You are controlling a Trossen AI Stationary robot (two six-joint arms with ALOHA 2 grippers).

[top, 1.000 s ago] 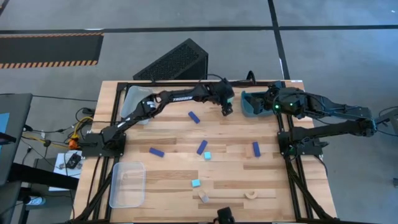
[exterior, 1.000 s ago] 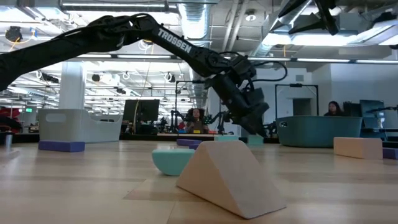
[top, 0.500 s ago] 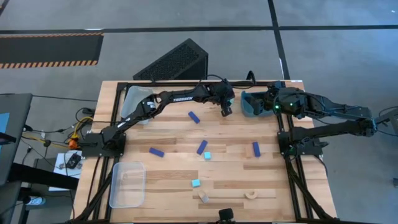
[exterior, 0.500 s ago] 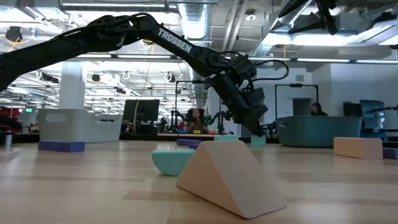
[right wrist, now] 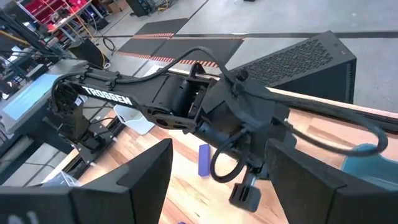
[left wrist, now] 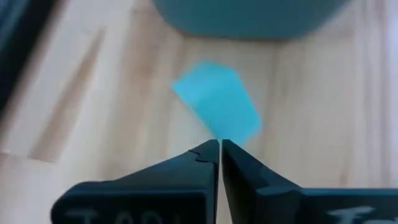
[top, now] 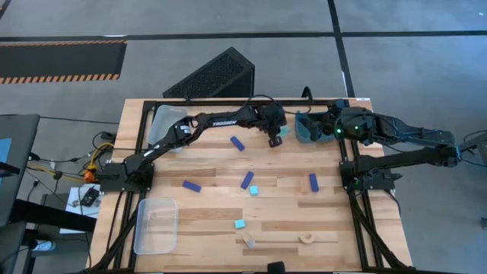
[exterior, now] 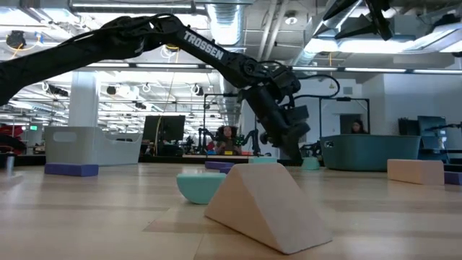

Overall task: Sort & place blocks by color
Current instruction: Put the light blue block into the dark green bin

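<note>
The wooden table (top: 213, 194) carries scattered blocks. The teal bin (top: 306, 129) sits at its far edge under the right gripper (right wrist: 214, 180), whose fingers are spread. The left gripper (left wrist: 220, 146) is closed and empty above a cyan cube (left wrist: 217, 106) just beside the bin.

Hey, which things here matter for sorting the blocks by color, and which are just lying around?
For the job: dark blue bars, cyan cubes, tan pieces; probably as targets, teal bin, grey bin, clear bin.
Lying about: black perforated box, cables beside the table.
</note>
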